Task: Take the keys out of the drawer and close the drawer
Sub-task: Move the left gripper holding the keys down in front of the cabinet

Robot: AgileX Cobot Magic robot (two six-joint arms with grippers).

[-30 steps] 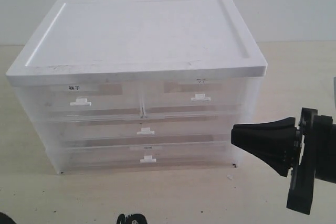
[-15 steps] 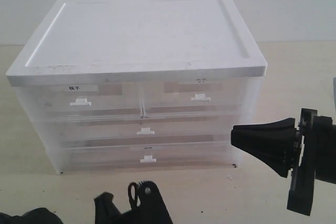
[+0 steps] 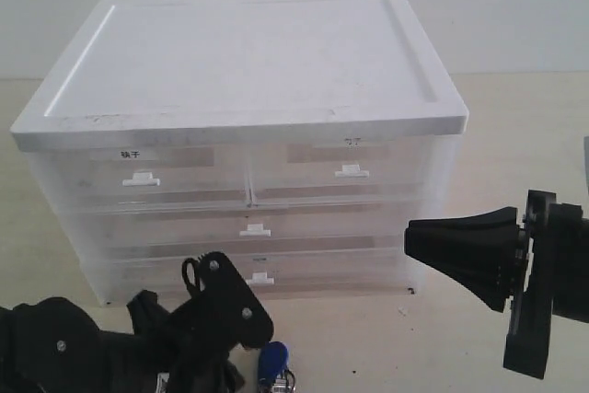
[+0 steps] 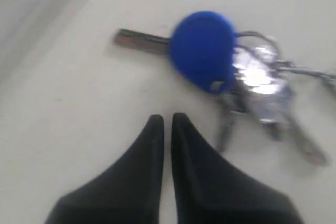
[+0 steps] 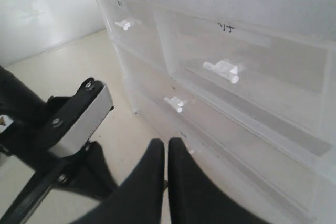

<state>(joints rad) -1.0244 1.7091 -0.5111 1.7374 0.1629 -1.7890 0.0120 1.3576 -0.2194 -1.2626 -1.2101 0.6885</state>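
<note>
The pale table [image 3: 515, 117] carries a translucent cabinet [image 3: 239, 71] with a white top and 4 drawers [image 3: 253, 227]: 2 small ones above, 2 wide ones below. From the exterior view all 4 fronts look flush, so the closing step appears done, though a slightly proud front would be hard to spot through the cloudy plastic.

The right gripper [image 3: 412, 232] hovers beside the cabinet's right end with its tips pressed together and nothing between them. The left gripper [image 4: 165, 121] sits low over the table in front of the bottom drawer, its fingers [image 4: 142, 171] also pressed together and empty.

The main risk, as I judge it, lies with the left arm. It is low and touching loose metal, so any sideways or forward move could drag the bunch further across the table, or push it under the cabinet's front edge. A swing of the right arm towards the cabinet could nudge the light box out of place.

The keys [image 4: 257, 85] lie flat on the table, out of the drawer, just ahead of the left fingertips and off to one side — touching the gripper and moving along with it. The round blue tag [image 4: 202, 51] rests on top of the bunch.
</note>
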